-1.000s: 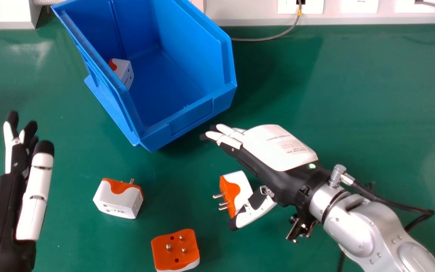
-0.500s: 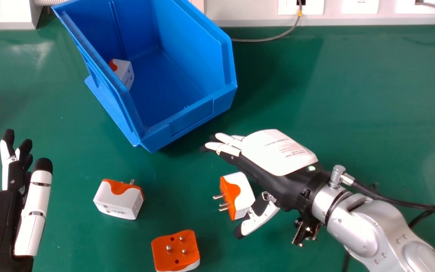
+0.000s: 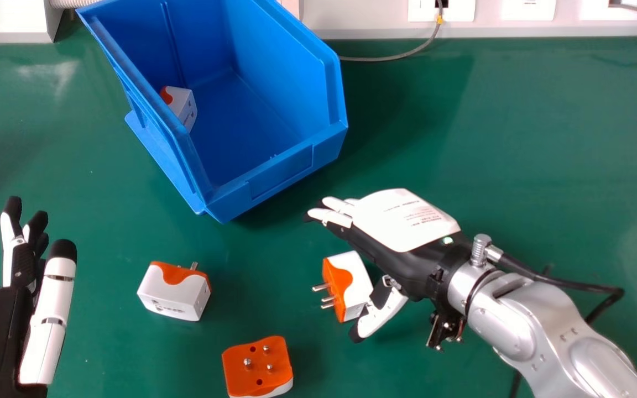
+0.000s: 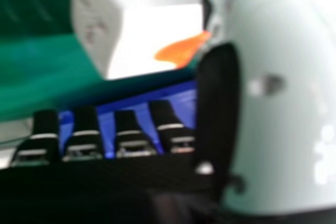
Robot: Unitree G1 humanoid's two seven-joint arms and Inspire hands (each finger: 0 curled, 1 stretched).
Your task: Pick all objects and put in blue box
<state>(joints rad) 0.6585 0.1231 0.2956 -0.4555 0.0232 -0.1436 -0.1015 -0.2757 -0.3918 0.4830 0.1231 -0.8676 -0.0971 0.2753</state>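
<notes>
"Right hand [image 3: 401, 232]: fingers extended, thumb spread wide. And the plug adapter [image 3: 356, 284] there?"

"On the green table [image 3: 517, 138], pins toward our left, beside the thumb; contact, I cannot tell."

"The others?"

"Pins-up adapter [image 3: 257, 367]: nearest the robot. White-sided adapter [image 3: 173, 293]: between the left hand [image 3: 6, 331], likewise wide with straight fingers, and the plug adapter. Boxed adapter [image 3: 183, 105]: inside the blue box [image 3: 280, 171], against its left wall."
</notes>
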